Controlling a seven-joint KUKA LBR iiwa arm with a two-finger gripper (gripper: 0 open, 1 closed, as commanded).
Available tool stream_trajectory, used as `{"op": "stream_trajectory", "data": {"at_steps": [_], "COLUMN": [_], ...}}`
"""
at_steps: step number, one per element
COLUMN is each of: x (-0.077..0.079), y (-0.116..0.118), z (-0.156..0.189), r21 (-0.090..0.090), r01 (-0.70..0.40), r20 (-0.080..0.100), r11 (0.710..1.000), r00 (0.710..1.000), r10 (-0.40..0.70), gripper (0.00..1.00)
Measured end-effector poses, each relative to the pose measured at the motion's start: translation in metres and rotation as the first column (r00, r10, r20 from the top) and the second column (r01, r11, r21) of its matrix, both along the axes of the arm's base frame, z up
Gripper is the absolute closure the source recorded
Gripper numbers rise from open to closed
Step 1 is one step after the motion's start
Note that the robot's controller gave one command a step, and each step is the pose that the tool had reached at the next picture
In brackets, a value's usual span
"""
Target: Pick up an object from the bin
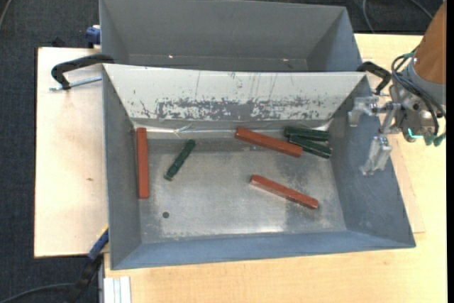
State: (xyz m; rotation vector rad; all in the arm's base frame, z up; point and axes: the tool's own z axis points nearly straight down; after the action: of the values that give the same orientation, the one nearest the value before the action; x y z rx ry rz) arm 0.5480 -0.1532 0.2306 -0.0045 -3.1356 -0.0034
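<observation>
No words, labels, brand marks or numbers can be read anywhere. The grey metal bin (pixel 370 206) carries only a band of worn scratches (pixel 234 108) along its back wall, and these form no letters or figures. The red sticks (pixel 284 192) and dark green sticks (pixel 179 160) on its floor are too small to show any print.

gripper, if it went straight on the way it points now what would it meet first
Probably the bin's right sloping wall: the gripper points down above it. The dark green sticks and the red bar lie further left on the floor. Depth is hard to judge.
</observation>
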Motion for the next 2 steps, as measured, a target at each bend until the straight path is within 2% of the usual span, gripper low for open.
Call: {"op": "stream_trajectory", "data": {"at_steps": [1,2], "x": [-0.02,-0.04], "y": [0.08,0.108], "z": [-0.165,-0.128], "r21": [0.002,0.001], "r01": [0.086,0.125], "r20": [-0.002,0.006], "r11": [0.996,0.992], "r00": [0.996,0.992], "r10": [-0.086,-0.125], "gripper": [0.0,0.0]}}
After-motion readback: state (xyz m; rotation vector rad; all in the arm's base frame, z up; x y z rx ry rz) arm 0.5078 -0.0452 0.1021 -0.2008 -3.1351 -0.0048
